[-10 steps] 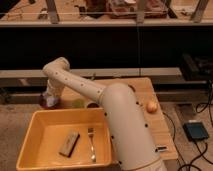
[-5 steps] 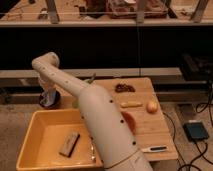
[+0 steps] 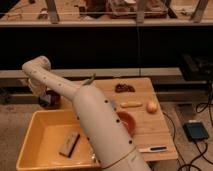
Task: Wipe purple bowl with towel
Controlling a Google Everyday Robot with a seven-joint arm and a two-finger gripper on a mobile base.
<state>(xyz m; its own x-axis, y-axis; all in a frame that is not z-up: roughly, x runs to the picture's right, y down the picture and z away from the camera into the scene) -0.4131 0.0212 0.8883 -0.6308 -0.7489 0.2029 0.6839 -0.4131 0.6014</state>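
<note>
The purple bowl (image 3: pixel 52 99) is a dark shape at the table's far left, just beyond the yellow tub. My white arm rises from the bottom centre, sweeps up and left, bends near the upper left and comes down to the bowl. My gripper (image 3: pixel 44 94) is at the bowl, right over or in it, and mostly hidden by the wrist. I cannot make out the towel; it is hidden or lost in the dark patch at the bowl.
A yellow tub (image 3: pixel 30 150) at the front left holds a brown block (image 3: pixel 69 144). On the wooden table (image 3: pixel 150 130) are a red bowl (image 3: pixel 126 121), a yellow item (image 3: pixel 131 104), an orange fruit (image 3: pixel 151 106), a dark item (image 3: pixel 124 88) and a pen-like tool (image 3: pixel 152 149). A black box (image 3: pixel 196 131) lies on the floor at right.
The arm has swung further left and its upper bend has dropped lower. The wrist has stayed at about the same height over the purple bowl. The things on the table have not moved.
</note>
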